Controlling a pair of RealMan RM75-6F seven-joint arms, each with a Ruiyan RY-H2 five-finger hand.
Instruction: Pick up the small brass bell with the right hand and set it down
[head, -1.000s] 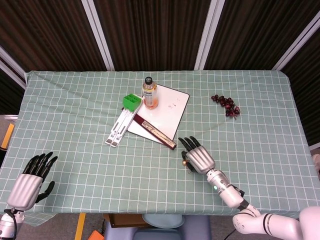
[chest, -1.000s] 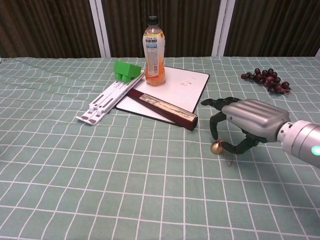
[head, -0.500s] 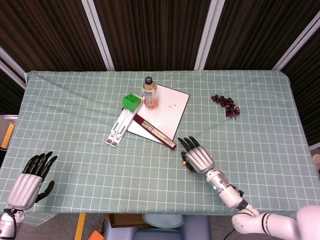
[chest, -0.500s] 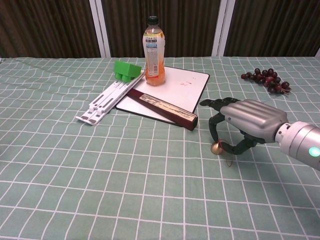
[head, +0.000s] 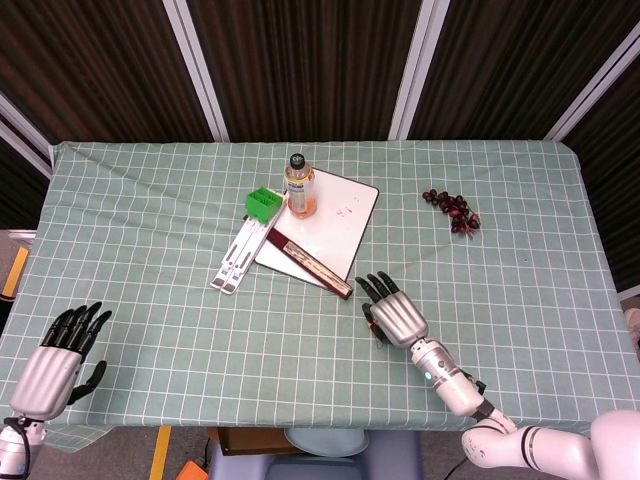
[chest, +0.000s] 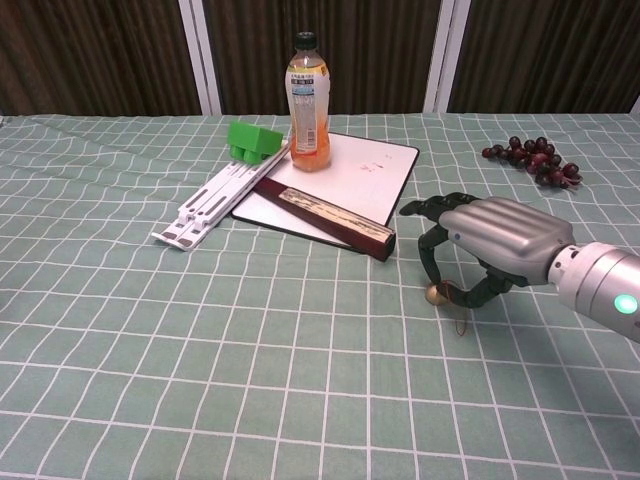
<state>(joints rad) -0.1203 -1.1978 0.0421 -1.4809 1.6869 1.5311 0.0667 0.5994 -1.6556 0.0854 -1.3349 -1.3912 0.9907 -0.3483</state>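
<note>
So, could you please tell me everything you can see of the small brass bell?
The brass bell is a small, round, shiny gold piece sitting on the green checked tablecloth in front of the dark wooden box. The right hand arches over it, fingers curled round and partly hiding it; actual contact is unclear. A thin cord trails from it.

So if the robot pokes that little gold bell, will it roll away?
Probably a little. The bell looks round and shiny, so it could roll or slip from the right hand curled over it. It is tiny beside the bottle, so likely light. The thin cord trailing from it looks floppy.
</note>
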